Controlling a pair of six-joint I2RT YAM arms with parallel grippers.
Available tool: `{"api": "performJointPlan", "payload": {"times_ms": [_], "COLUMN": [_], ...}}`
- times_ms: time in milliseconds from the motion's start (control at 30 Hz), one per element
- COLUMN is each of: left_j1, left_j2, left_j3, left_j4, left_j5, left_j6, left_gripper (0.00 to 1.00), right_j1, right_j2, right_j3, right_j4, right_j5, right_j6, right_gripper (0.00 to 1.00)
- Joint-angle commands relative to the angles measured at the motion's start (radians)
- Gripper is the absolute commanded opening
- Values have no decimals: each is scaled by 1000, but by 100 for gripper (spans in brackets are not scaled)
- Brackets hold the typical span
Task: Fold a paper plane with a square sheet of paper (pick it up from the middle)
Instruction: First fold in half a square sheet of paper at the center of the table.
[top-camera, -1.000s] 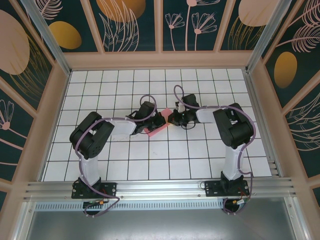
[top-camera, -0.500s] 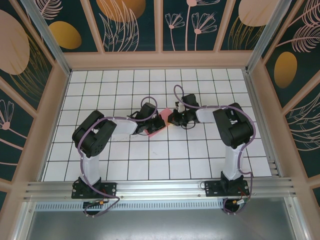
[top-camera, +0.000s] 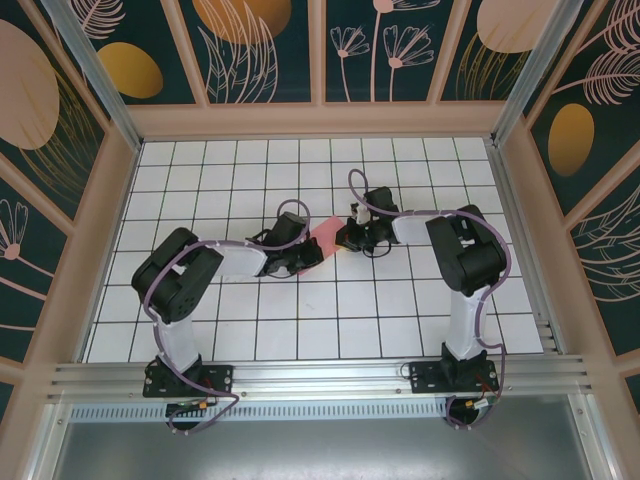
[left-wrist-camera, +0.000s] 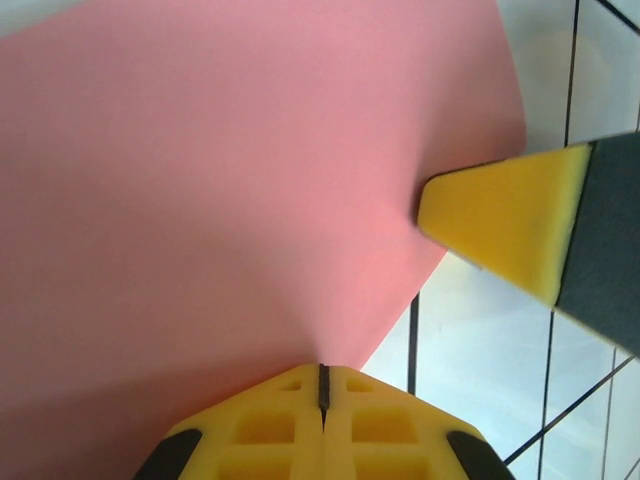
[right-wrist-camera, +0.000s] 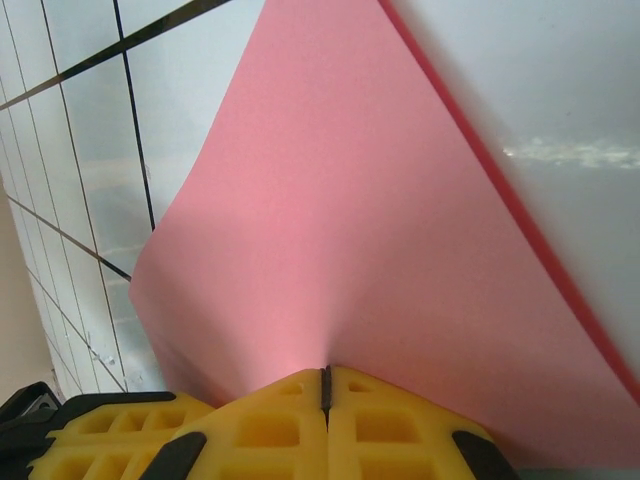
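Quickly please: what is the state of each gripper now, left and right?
Left gripper: closed, pressing along the pink paper sheet.
Right gripper: closed, pressing down the same pink paper sheet.

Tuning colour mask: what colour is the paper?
Plain pink-red paper, clearest in the left wrist view.

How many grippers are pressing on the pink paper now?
2. The left gripper presses along the square sheet of paper at mid-board; the right gripper presses down its other side.
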Motion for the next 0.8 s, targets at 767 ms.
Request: {"api": "performJointPlan", "payload": {"times_ms": [767], "left_j1": [1], "left_j2": [-126], "left_j3": [-220], "left_j4": [-220], "left_j5": [-87], "left_j6": [136], "left_gripper": [0], "right_j1": [-44], "right_j2": [107], "right_j3": [-30], "right_j4": [-122], "right_j5": [185], "right_j6": [-36], "right_gripper": [0]}}
